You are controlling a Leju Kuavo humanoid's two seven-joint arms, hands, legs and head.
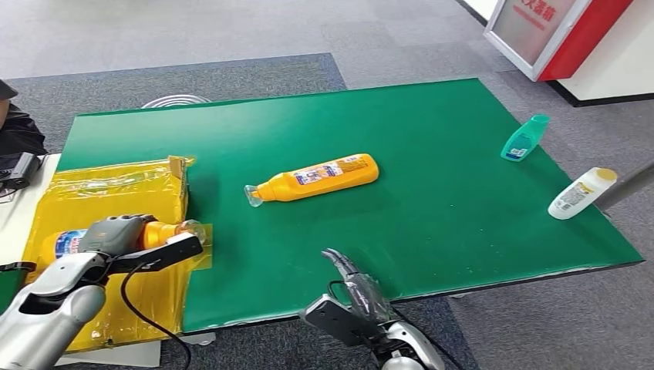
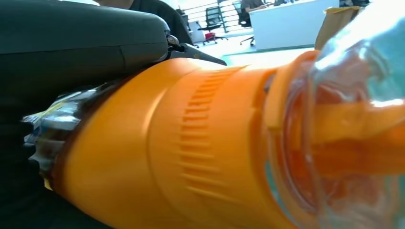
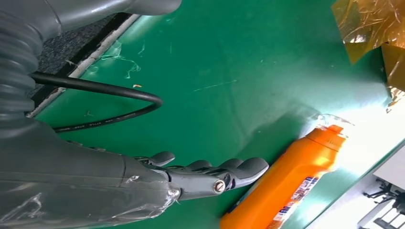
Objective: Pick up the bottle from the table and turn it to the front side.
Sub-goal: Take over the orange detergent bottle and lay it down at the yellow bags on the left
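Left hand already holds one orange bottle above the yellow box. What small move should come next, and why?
Probably the left hand should roll its wrist slightly to bring the label round, before setting anything down. It grips the orange bottle lying sideways over the yellow box, and only a blue edge of label peeks out near the hand. The right hand hangs open at the table edge, so it cannot help yet.

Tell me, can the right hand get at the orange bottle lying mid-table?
Probably yes. The right hand is open at the table's near edge, and only bare green mat lies between it and the orange bottle. The left hand holds another bottle off to the side.
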